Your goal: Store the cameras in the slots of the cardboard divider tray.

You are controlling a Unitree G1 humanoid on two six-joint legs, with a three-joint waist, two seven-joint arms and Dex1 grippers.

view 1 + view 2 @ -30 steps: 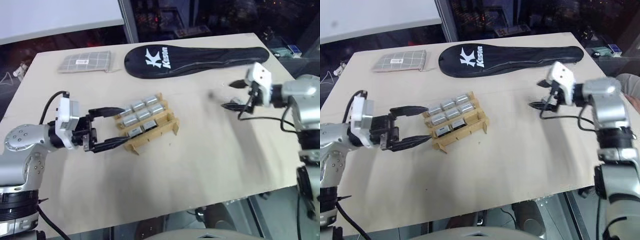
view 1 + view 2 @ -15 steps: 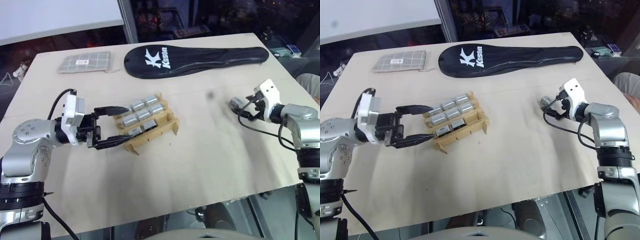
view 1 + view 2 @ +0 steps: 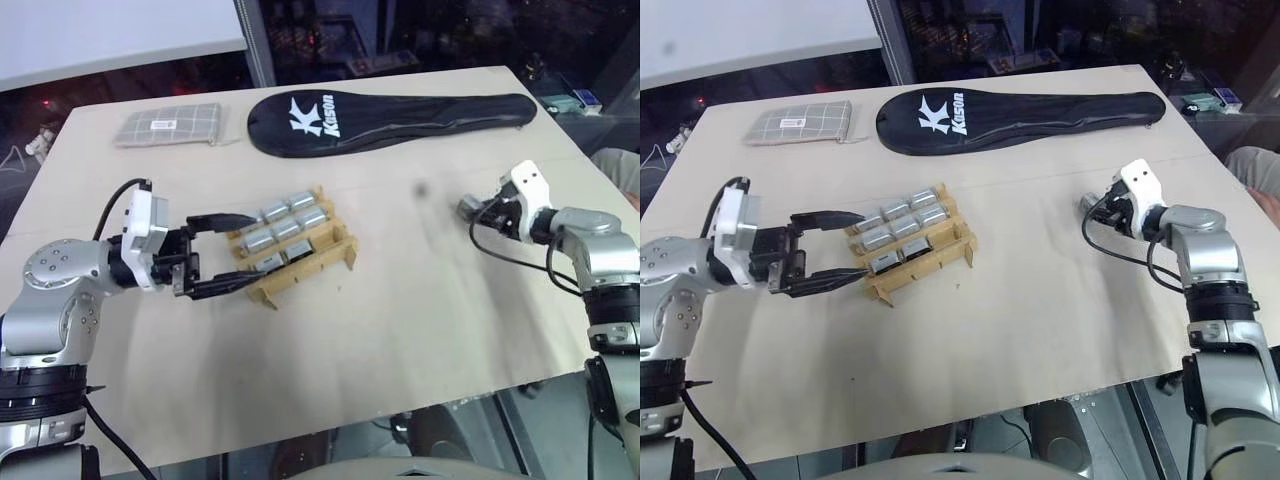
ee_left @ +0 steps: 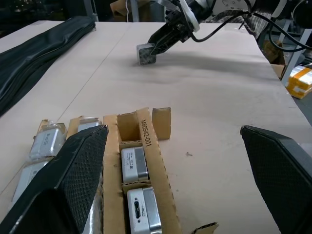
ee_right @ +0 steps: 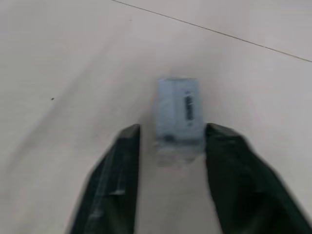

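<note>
Where tan tabletop (image 3: 400, 300) meets dark glass, left claw (image 3: 232, 252) spread, right claw (image 5: 168, 141) pinching camera (image 5: 178, 111)

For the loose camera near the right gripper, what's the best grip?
Pinch the loose camera across its two long flat sides, coming from its near end as the right gripper does. It lies flat on the table, its narrow width fitting between the fingers.

tray (image 3: 300, 252) mid-table, cameras (image 3: 285, 225) in its slots | my left gripper (image 3: 228, 254) just left of tray | loose camera (image 3: 470, 208) far right, between my right gripper (image 3: 487, 212) fingers | racket cover (image 3: 385, 112) and pouch (image 3: 170, 125) far side
</note>
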